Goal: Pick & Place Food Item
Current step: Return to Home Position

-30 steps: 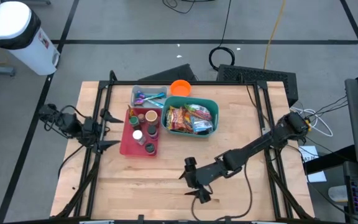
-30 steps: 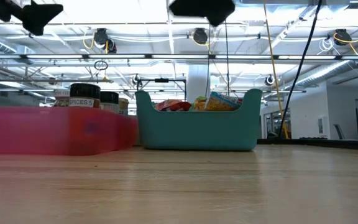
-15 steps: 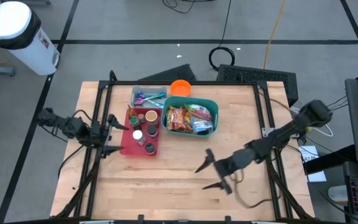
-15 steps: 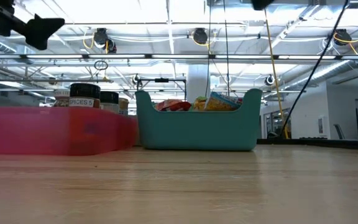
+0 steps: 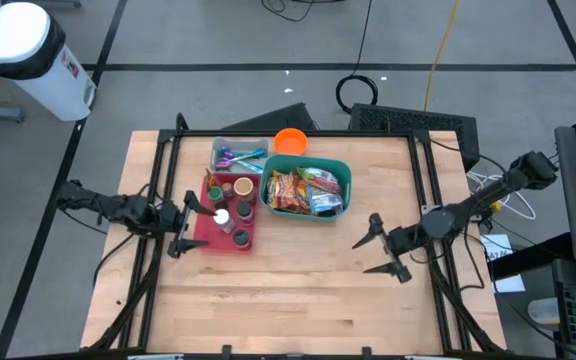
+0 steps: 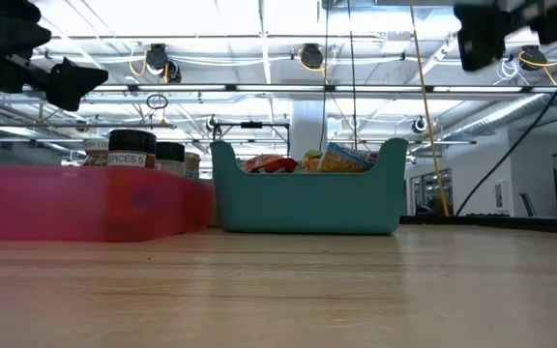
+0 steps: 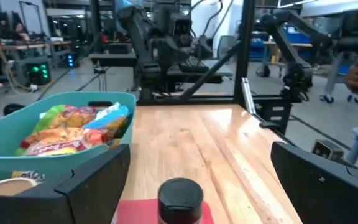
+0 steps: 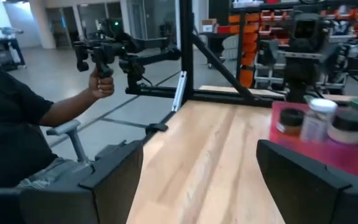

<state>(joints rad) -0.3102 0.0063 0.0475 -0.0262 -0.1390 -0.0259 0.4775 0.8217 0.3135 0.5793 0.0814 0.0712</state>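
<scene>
Tabletop (image 5: 298, 300) open in front; left tool (image 5: 182, 226) splayed beside red bin (image 5: 208, 238) (right tool (image 5: 385, 250) splayed near right edge).

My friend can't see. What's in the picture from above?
A wooden table holds a red bin of bottles beside a teal bin of snacks. The left pincer hangs open by the red bin, the right pincer open over bare wood.

The red bin (image 6: 66, 198) half hides its spice bottles (image 6: 129, 157).
</scene>
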